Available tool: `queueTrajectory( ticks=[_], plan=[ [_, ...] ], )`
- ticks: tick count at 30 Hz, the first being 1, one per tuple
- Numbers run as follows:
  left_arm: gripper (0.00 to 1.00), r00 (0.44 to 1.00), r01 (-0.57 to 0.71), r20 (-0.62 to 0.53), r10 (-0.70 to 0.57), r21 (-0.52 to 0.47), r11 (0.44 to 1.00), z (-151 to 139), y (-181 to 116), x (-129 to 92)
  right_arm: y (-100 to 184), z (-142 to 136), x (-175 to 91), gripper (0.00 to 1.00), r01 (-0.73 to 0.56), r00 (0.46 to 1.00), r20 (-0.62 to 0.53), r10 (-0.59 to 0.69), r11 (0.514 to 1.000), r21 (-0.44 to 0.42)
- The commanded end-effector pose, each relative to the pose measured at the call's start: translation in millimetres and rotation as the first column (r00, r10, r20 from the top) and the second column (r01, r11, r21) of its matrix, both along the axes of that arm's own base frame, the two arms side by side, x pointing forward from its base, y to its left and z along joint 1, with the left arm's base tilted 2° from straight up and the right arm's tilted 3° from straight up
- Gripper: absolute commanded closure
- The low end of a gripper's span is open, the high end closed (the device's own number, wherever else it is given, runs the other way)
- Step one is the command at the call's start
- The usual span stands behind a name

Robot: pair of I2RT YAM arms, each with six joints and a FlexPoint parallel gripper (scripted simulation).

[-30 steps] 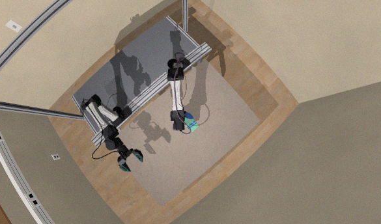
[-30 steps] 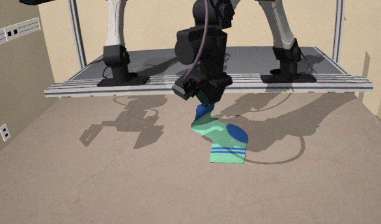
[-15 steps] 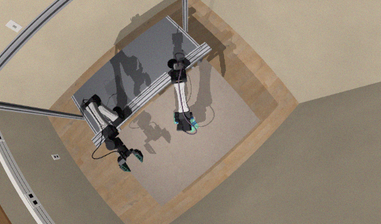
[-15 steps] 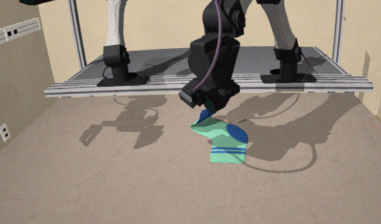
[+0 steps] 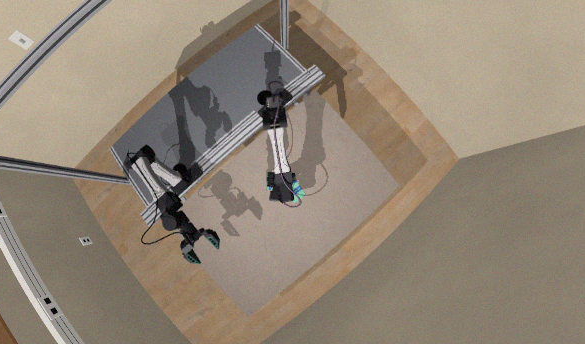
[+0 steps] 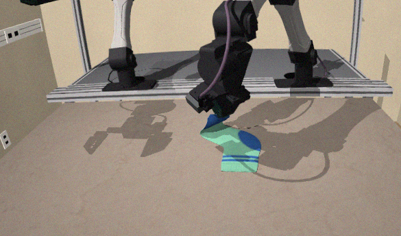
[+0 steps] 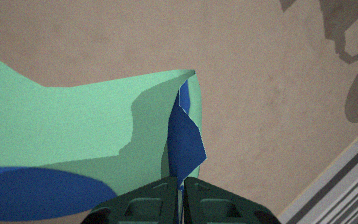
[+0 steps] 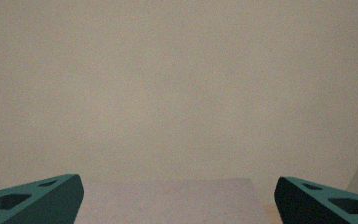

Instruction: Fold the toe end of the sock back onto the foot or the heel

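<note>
Exterior view is showing me a mint-green sock lying on the beige bench, its cuff end pointing away from the metal rail. Two blue stripes are crossing the flat cuff, and a blue heel patch is showing beside the bend. At the other end, the blue toe is standing up in a crease, leaning over the green foot rather than lying on it. The fold is therefore only partly made.

My left tool is pointing down over that end, its fingers pressing together and clamping the toe's edge. From above, its dark body is covering part of the sock.

Well apart from the sock, my right tool is hanging with its fingers wide apart and nothing between them. Its wrist camera is facing mostly plain wall. Behind the rail, a grey panel is lying flat.
</note>
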State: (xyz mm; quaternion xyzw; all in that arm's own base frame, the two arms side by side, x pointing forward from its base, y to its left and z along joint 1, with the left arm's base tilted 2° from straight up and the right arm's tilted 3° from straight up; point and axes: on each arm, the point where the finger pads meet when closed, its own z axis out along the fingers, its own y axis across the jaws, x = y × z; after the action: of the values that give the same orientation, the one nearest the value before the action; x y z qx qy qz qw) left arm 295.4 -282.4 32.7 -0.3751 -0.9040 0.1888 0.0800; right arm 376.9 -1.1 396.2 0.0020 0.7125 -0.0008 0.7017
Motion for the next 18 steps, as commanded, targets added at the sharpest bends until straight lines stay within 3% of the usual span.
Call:
queueTrajectory(
  ticks=[1, 4, 7, 8, 11, 13, 14, 15, 18],
  plan=[
    [0.95, 0.997, 0.004, -0.074, -0.008, -0.048, 0.999, -19, 12, 10, 1, 6, -1, 0.0, -0.004, 1.0, 0.015, 0.004, 1.0, -0.002],
    [0.95, 0.998, -0.017, -0.065, 0.017, -0.006, 1.0, -25, 16, 12, 1, 6, -1, 0.0, -0.004, 1.0, 0.015, 0.004, 1.0, -0.002],
    [0.95, 0.997, -0.014, -0.07, 0.013, -0.011, 1.0, -24, 14, 11, 1, 6, -1, 0.0, -0.004, 1.0, 0.015, 0.004, 1.0, -0.002],
    [0.95, 0.999, -0.021, -0.051, 0.02, -0.021, 1.0, -10, 6, 8, 1, 6, -1, 0.0, -0.004, 1.0, 0.015, 0.004, 1.0, -0.002],
    [0.95, 0.998, -0.019, -0.068, 0.018, -0.009, 1.0, -17, 6, 6, 1, 6, -1, 0.0, -0.004, 1.0, 0.015, 0.004, 1.0, -0.002],
    [0.95, 1.0, -0.006, -0.023, 0.005, -0.029, 1.0, -10, 9, 12, 1, 6, -1, 0.0, -0.004, 1.0, 0.015, 0.004, 1.0, -0.002],
    [0.95, 0.999, -0.016, -0.045, 0.015, -0.012, 1.0, -13, 13, 11, 1, 6, -1, 0.0, -0.004, 1.0, 0.015, 0.004, 1.0, -0.002],
    [0.95, 0.996, -0.008, -0.09, 0.004, -0.047, 0.999, -33, 15, 9, 1, 6, -1, 0.0, -0.004, 1.0, 0.015, 0.004, 1.0, -0.002],
    [0.95, 0.996, -0.011, -0.093, 0.004, -0.079, 0.997, -36, 18, 16, 1, 6, -1, 0.0, -0.004, 1.0, 0.015, 0.004, 1.0, -0.002]
  ],
)
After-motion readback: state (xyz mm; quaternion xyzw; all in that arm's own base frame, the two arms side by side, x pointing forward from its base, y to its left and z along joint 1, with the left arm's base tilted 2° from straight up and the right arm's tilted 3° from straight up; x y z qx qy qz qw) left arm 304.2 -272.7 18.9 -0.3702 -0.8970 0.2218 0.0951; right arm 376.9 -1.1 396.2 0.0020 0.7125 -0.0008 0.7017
